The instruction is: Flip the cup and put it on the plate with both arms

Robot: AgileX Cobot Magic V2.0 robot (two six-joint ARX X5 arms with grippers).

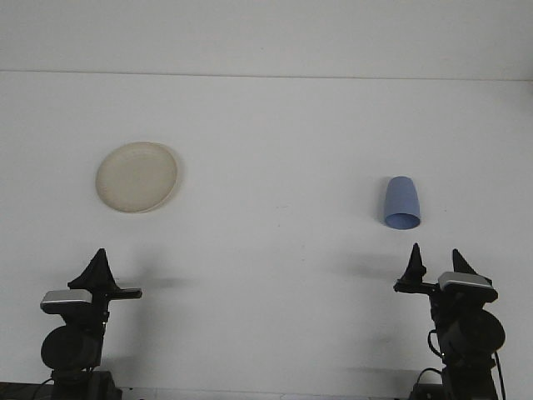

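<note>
Blue cup [402, 202], one cream plate [136, 177], two tools, right tool [436, 261] open

I'm seeing blue cup [402, 202] lying on its side at table's right, wide rim seemingly facing my grippers. Cream round plate [136, 177] is lying flat, well apart at left.
</note>
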